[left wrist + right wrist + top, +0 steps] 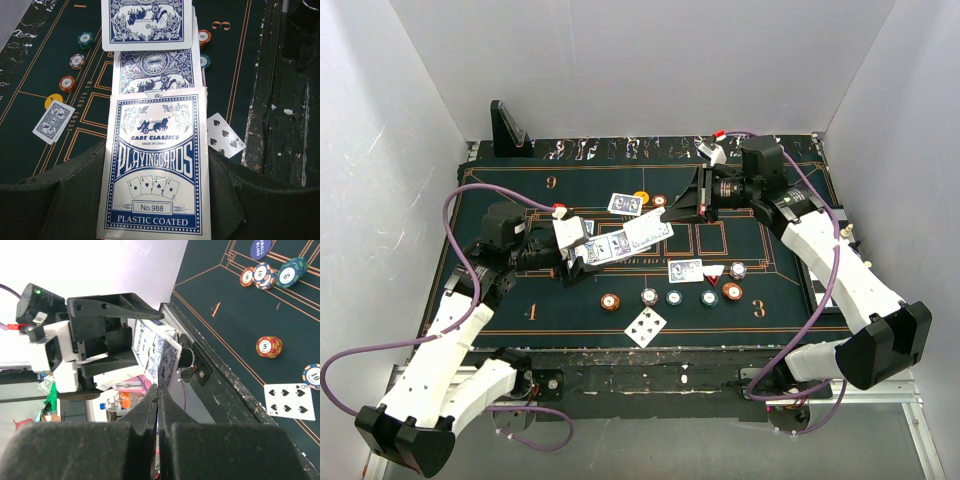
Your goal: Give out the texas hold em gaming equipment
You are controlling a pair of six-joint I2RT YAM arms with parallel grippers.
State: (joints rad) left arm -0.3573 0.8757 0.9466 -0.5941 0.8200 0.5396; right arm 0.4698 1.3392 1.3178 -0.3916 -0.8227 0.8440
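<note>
My left gripper is shut on a blue-and-white playing-card box, with blue-backed cards fanning out of its far end. My right gripper is shut on the outermost card, which shows edge-on between its pads. On the green felt lie a face-down card, another face-down card and a face-up six of spades. Poker chips sit in a row near the front: orange, white-pink, teal, teal, orange.
A black wedge stand stands at the back left corner. A yellow chip and a red chip lie beside the far card. The table's scuffed black front edge runs just below the six of spades.
</note>
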